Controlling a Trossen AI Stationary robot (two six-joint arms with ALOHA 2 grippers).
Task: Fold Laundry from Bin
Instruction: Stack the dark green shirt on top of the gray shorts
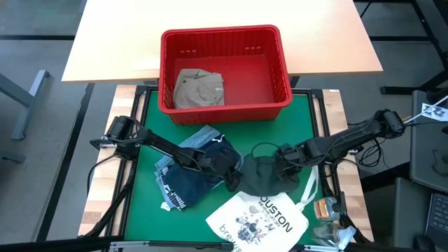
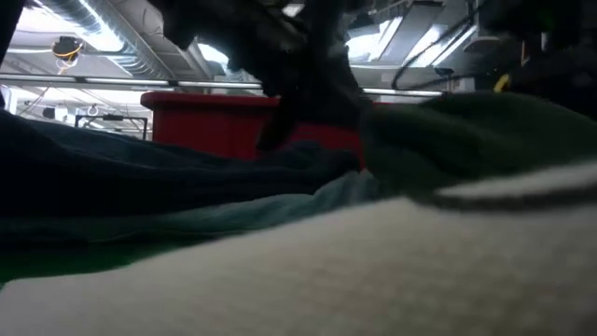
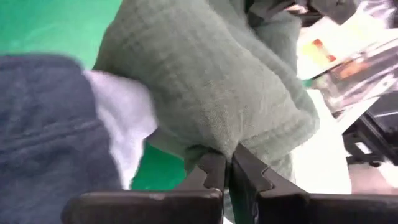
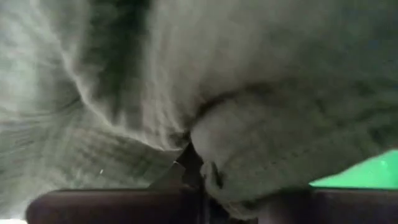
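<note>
A dark green garment (image 1: 257, 176) lies bunched on the green mat (image 1: 308, 112) between my two grippers, partly over the white tote bag (image 1: 260, 218). My left gripper (image 1: 234, 168) is shut on its left side, my right gripper (image 1: 279, 162) on its right side. A navy garment (image 1: 183, 183) and a light blue denim one (image 1: 199, 140) lie crumpled under my left arm. The red bin (image 1: 225, 105) stands at the far edge with a khaki garment (image 1: 199, 89) inside on its floor. My left gripper (image 3: 229, 163) pinches a bunched fold of the dark green garment (image 3: 205, 146) between its two fingers. It comes slanting down from the table's left. The cloth bulges beyond the fingers. My right gripper (image 4: 196, 167) pinches a gathered fold of the same garment (image 4: 217, 180), pointing steeply down from above. How many layers it has cannot be told.
The tote bag printed "HOUSTON" lies at the near edge, its strap (image 1: 308, 187) trailing right. Small packets and clutter (image 1: 327, 213) sit at the near right corner. The wooden table (image 1: 224, 28) carries on behind the bin. Bare mat shows on the right.
</note>
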